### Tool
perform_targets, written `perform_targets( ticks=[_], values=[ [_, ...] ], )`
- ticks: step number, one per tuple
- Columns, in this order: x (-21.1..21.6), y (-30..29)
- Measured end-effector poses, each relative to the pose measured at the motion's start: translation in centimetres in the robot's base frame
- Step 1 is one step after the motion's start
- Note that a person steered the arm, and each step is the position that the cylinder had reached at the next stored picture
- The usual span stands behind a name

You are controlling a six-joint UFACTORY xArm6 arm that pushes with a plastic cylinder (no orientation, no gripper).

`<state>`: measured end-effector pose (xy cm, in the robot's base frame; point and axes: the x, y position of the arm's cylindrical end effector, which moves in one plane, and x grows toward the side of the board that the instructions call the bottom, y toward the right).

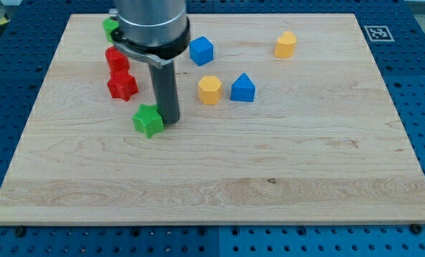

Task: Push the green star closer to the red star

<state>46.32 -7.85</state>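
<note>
One dark rod is all we carry, with nothing on it that spreads or pinches, and my tip (pixel 170 118) rests on the wooden board (pixel 305 171) touching the right side of the green star (pixel 148 121). That star is a small bright green block with short blunt points, lying flat with its top face lit paler than its sides. It sits left of the board's middle, just below and to the right of the red star (pixel 121 86), near it but apart. Above the red star, touching or nearly so, we see a second red block (pixel 116 58) whose shape we cannot make out. Another green block (pixel 111 28) peeks out at the view's top left, partly hidden behind our arm's housing. To the right of the rod lie a blue block (pixel 201 51), a yellow block (pixel 210 90) and a blue block with a peaked top (pixel 243 88) just beside it. Well apart, toward the view's top right, stands another yellow block (pixel 286 44).
</note>
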Motion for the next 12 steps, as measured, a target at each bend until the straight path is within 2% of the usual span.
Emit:
perform_targets(
  ticks=[2, 3, 5, 7, 8, 10, 12],
  values=[
    [4.1, 1.0],
    [4.1, -1.6],
    [3.9, -2.5],
    [4.5, 2.8],
    [3.8, 2.8],
    [2.4, -1.3],
    [1.5, -1.5]
  ],
)
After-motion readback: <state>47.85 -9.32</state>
